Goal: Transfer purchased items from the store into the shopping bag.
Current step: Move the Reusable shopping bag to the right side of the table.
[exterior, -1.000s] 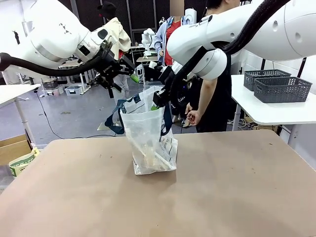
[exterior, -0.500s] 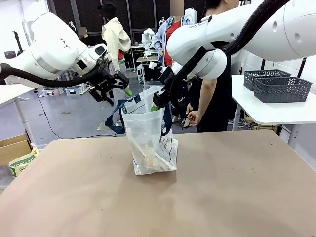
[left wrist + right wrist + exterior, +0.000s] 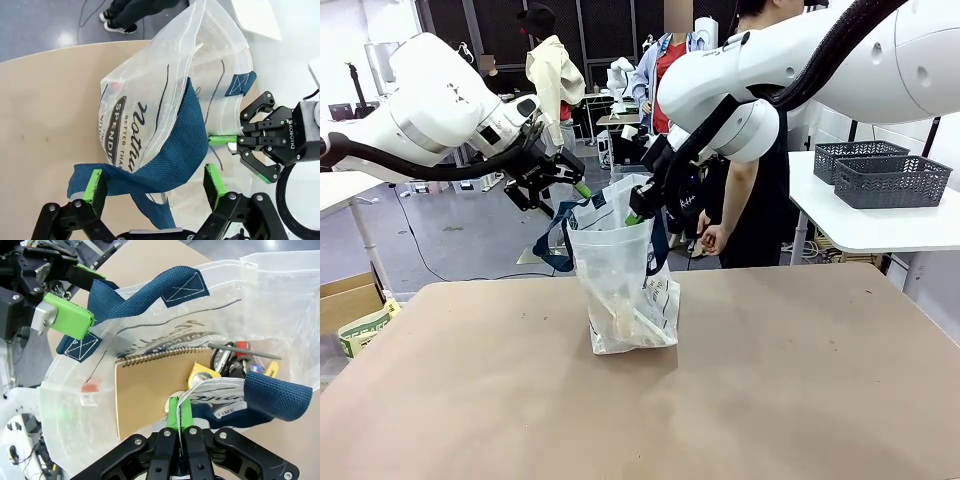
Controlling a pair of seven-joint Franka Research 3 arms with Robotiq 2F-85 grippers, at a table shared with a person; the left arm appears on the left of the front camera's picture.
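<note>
My right gripper [image 3: 179, 427] is clamped on the rim of the shopping bag [image 3: 620, 290], holding its mouth up. My left gripper [image 3: 152, 182] is spread wide, empty, above the blue strap [image 3: 170, 155]. Below my right fingers, inside the bag: a spiral notebook [image 3: 150, 385], a yellow tape measure [image 3: 202, 376], small tools.
</note>
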